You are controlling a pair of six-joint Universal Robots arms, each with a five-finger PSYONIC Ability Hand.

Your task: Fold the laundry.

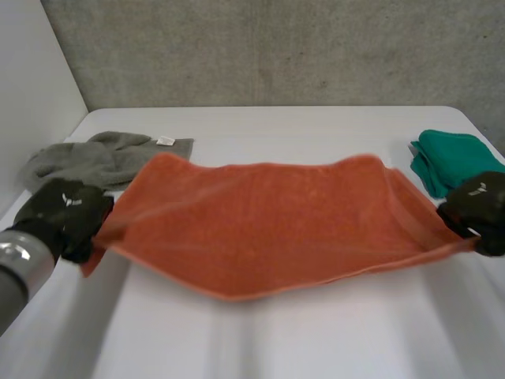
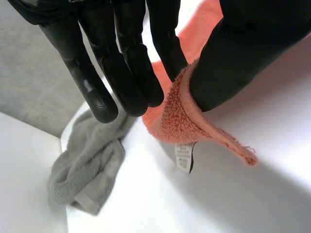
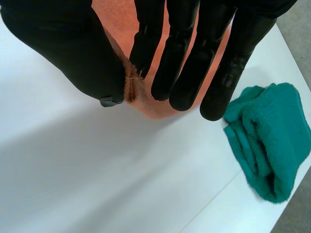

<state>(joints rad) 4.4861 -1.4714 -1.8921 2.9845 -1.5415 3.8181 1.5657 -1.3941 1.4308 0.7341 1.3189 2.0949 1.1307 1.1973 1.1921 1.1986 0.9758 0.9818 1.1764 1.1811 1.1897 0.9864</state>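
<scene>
Head view: we see an orange towel (image 1: 260,225) stretched widthwise above the white table (image 1: 316,339), its near edge sagging in the middle. The left hand (image 1: 63,213) holds one end corner and the right hand (image 1: 477,209) the opposite one. We judge that the cloth is held taut like this so it can be laid flat or doubled over. A crumpled grey towel (image 1: 95,158) lies beside the left hand, apparently waiting its turn. A green towel (image 1: 450,158), already folded, rests near the right hand. The grey towel carries a small white tag (image 1: 165,140), and each hand bears a pale mark on its back, but we cannot read either. Left wrist view: the thumb (image 2: 233,58) presses the orange corner against the straight fingers (image 2: 121,73), so this hand is pinching the towel. A white care label (image 2: 183,158) hangs below the pinched corner, its print too small for us to read. The grey towel lies on the table just beyond the fingertips. Right wrist view: the right hand likewise pinches its corner of the orange towel between thumb (image 3: 73,48) and fingers (image 3: 194,53). The green towel sits on the table close beside the fingertips, clear of the orange cloth.
</scene>
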